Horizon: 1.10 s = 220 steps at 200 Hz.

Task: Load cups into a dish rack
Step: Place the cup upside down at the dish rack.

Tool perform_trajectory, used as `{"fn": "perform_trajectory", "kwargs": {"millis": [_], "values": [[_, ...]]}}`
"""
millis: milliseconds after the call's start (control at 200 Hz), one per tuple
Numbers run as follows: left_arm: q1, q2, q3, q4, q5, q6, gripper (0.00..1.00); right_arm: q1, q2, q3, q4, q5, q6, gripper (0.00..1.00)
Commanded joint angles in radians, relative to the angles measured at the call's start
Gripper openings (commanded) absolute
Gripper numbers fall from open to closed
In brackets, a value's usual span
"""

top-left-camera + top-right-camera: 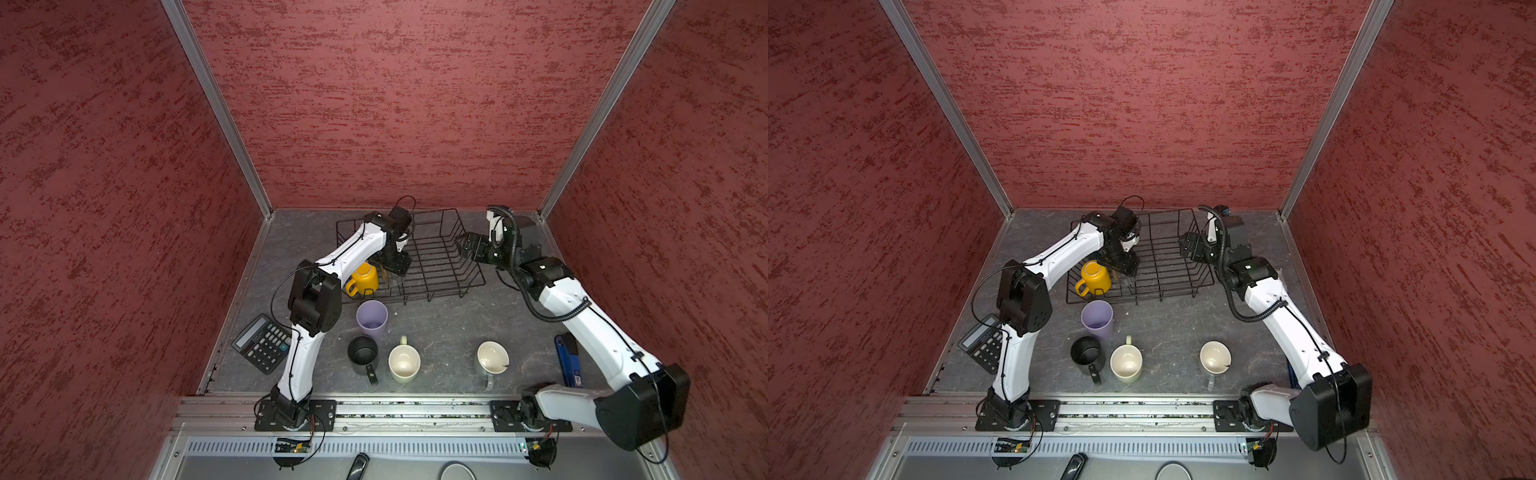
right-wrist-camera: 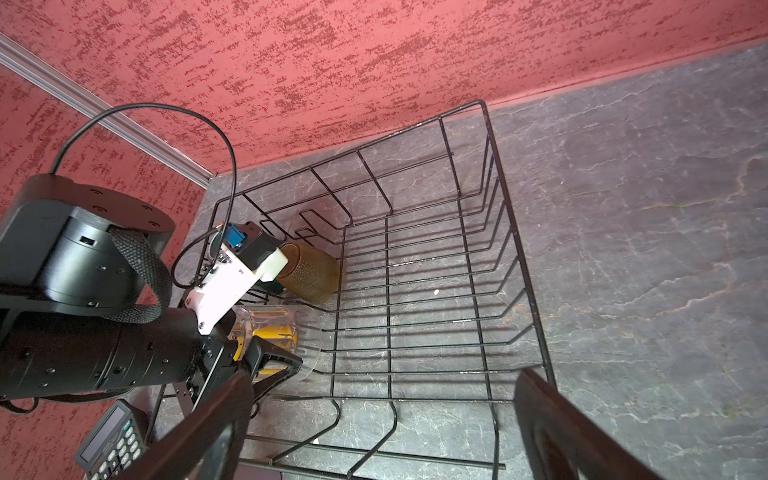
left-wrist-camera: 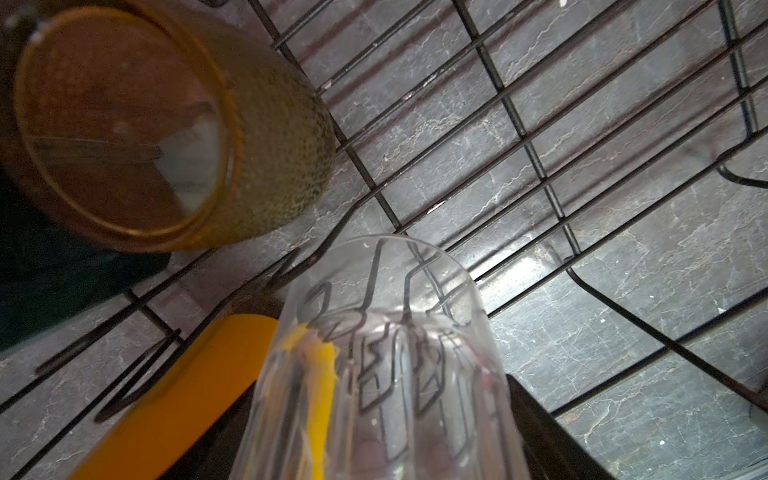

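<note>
In both top views the left arm [image 1: 353, 249] crosses the rack's left side; what lies beneath is barely distinguishable. In the left wrist view the clear glass [image 3: 386, 374] is cut off by the frame edge; the brown glass [image 3: 166, 124] is blurred. The left arm overlaps the calculator [image 1: 980, 345]

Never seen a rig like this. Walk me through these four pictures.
Two robot arms stand at a table, each ending in a pincer. Two pictures look down from overhead; the other two come from cameras on the arms' wrists. At the back sits a wire dish rack holding a yellow mug and a brown glass. The left pincer grips a clear ribbed glass inside the rack; the right pincer is open beside it. A lilac tumbler, black mug, cream mug, grey mug and calculator stand on the table.
</note>
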Motion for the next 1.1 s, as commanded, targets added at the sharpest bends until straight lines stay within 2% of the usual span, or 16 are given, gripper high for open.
{"fn": "perform_trajectory", "kwargs": {"millis": [0, 461, 546, 716, 1097], "values": [[-0.005, 0.015, 0.024, -0.006, -0.010, -0.008, 0.33, -0.010, -0.020, -0.006, 0.025, -0.002, 0.000, 0.99], [-0.012, 0.023, 0.028, -0.030, -0.012, -0.002, 0.56, -0.012, -0.020, -0.013, 0.026, -0.005, 0.004, 0.99], [-0.010, 0.024, 0.034, -0.036, 0.000, -0.003, 0.63, -0.012, -0.020, -0.013, 0.028, -0.006, 0.003, 0.99], [-0.011, 0.019, 0.040, -0.043, 0.003, -0.005, 0.70, -0.013, -0.019, -0.013, 0.029, -0.008, 0.005, 0.99], [-0.013, 0.019, 0.037, -0.038, 0.008, -0.005, 0.77, -0.014, -0.020, -0.015, 0.025, -0.009, 0.005, 0.99]]}}
